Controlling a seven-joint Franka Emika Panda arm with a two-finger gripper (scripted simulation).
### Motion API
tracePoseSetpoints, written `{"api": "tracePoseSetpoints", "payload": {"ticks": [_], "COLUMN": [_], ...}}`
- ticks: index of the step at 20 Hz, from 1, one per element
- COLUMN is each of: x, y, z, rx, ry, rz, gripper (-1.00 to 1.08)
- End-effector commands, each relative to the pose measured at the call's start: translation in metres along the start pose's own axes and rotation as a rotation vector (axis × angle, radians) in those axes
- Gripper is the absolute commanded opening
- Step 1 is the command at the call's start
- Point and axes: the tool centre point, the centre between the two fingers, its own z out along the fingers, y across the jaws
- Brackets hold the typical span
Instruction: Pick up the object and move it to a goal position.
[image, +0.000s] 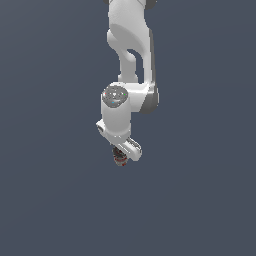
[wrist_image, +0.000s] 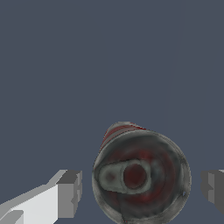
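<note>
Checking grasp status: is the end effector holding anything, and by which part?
Nothing is held. The can sits between the open end effector fingers, gaps on both sides.

A: What fills the frame?
B: One white arm (image: 127, 75), entering from the top edge and hanging down over a plain dark blue-grey background. Dark grey shows at the joint on the exterior view's right.

A: And at its lower end?
B: The gripper (image: 121, 156), pointing downward. Just beneath it sits a small can (image: 120, 160), brownish with red marks, partly hidden by the wrist. The fingers themselves cannot be made out.
</note>
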Motion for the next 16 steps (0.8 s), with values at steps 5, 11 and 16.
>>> {"api": "tracePoseSetpoints", "payload": {"ticks": [5,11,16], "x": [-0.001,0.000,0.000], "y": [0.001,0.000,0.000], "z": [0.029,0.032,0.032], "rx": [-0.001,-0.001,-0.001], "ry": [-0.001,-0.001,-0.001], "rz": [0.003,0.003,0.003], "gripper": [1.00,-1.00,-1.00]}}
